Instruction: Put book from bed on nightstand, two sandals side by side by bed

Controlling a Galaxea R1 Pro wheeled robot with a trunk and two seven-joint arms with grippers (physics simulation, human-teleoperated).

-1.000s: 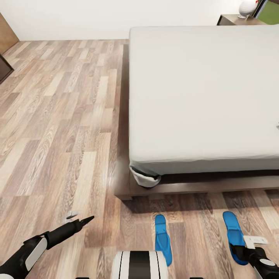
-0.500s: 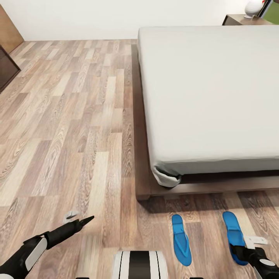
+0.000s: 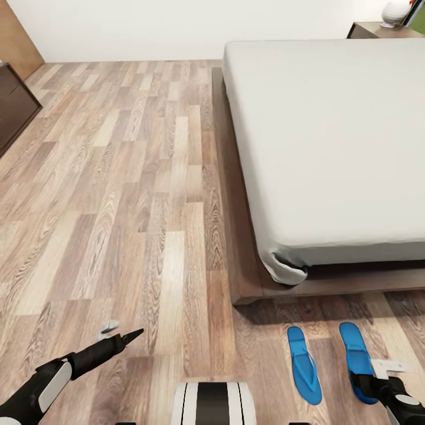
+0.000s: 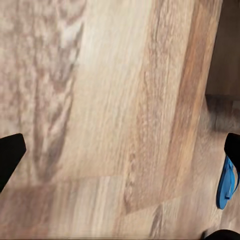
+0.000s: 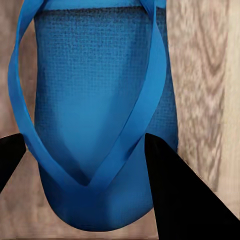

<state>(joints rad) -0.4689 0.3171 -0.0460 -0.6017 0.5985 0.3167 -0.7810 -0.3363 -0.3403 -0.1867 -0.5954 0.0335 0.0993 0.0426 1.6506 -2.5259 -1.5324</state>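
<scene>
Two bright blue sandals show low in the head view, in front of the bed's foot. One sandal [image 3: 304, 365] lies flat on the plank floor. The other sandal [image 3: 354, 353] sits just to its right, with my right gripper [image 3: 373, 373] shut on its near end. In the right wrist view this sandal [image 5: 95, 100] and its toe strap lie between my dark fingers [image 5: 175, 190]. My left gripper [image 3: 125, 329] hangs open over bare floor; in the left wrist view the loose sandal [image 4: 226, 185] shows at the edge. The bed [image 3: 330, 136] has a pale cover and dark frame. The book is out of view.
A nightstand [image 3: 378, 28] with a white rounded object stands at the far right beside the bed. A dark cabinet [image 3: 15, 106] sits at the left edge, with a tan wood panel behind it. Wide plank floor [image 3: 130, 195] stretches left of the bed.
The whole view has slid, so the bed and the loose sandal sit further right in the picture. The held sandal keeps its place at my right gripper, and the two now appear closer.
</scene>
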